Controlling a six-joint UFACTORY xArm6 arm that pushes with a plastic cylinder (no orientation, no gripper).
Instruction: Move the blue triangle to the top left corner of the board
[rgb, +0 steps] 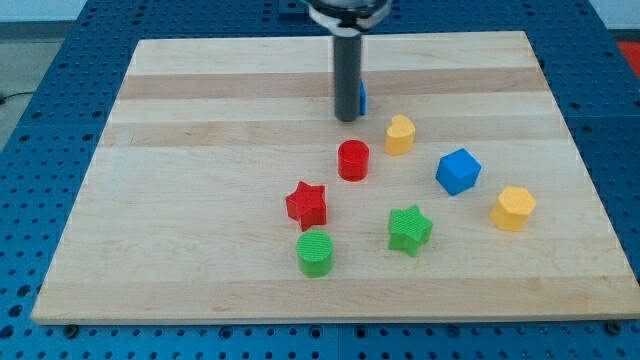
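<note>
Blue triangle block (362, 97), small and plastic, sits in the upper middle of a pale wooden board (200, 200), almost wholly hidden behind the straight dark rod of the robot arm; only a thin blue sliver shows at the rod's right edge, so its shape cannot be confirmed. The rod comes down from the view's top, and my tip (347, 119) rests on the board touching or just beside the blue block, at its left. The arm carries no hand or clamp, only this plain rod, so nothing is pinched or held.

Other blocks lie below and to the right. A yellow block with angled sides (400, 134) stands near the tip, lower right. A red cylinder (353, 160) sits just below the tip. A red star (307, 204) lies lower left of the cylinder, and a green cylinder (316, 252) is just below that star. A green star (410, 229) lies to the right of the green cylinder. A blue cube (458, 171) stands further right, with a second yellow angled block (513, 208) near the board's right edge. The board's top left corner is well apart from the blue triangle block. A blue perforated surface (40, 120) surrounds the board.
</note>
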